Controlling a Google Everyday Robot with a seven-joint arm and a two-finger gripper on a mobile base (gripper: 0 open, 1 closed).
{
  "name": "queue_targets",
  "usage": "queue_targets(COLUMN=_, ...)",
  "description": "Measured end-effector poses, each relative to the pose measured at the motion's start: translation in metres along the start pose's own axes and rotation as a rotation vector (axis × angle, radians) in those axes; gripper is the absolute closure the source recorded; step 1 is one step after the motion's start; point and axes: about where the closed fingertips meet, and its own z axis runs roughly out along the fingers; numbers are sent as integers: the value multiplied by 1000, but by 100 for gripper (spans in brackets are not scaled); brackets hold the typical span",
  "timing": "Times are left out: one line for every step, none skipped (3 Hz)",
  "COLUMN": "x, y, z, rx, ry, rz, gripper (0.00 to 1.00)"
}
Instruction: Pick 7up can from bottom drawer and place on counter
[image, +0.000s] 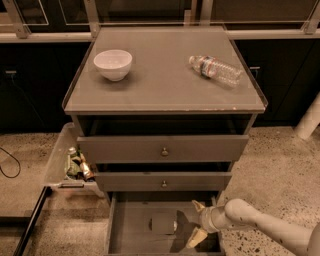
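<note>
The 7up can (162, 223) lies on its side in the open bottom drawer (112, 226), mostly hidden by a flat grey patch. My gripper (196, 222) is low inside the drawer, just right of the can, with its two pale fingers spread apart, one above and one below. It holds nothing, and a small gap shows between it and the can. The counter (165, 92) is the flat grey top of the cabinet above.
A white bowl (113, 64) stands on the counter's left and a clear water bottle (216, 70) lies at its right. The two knobbed drawers above stand slightly open. A clear bin (56, 162) with small bottles sits left of the cabinet. A white post (310, 120) stands at the right.
</note>
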Motion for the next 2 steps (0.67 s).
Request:
queue_targets(x=1, y=4, z=10, rx=44, ry=-21, rz=-21, gripper=0)
queue_targets(x=2, y=1, z=30, rx=80, ry=-64, rz=-52, gripper=0)
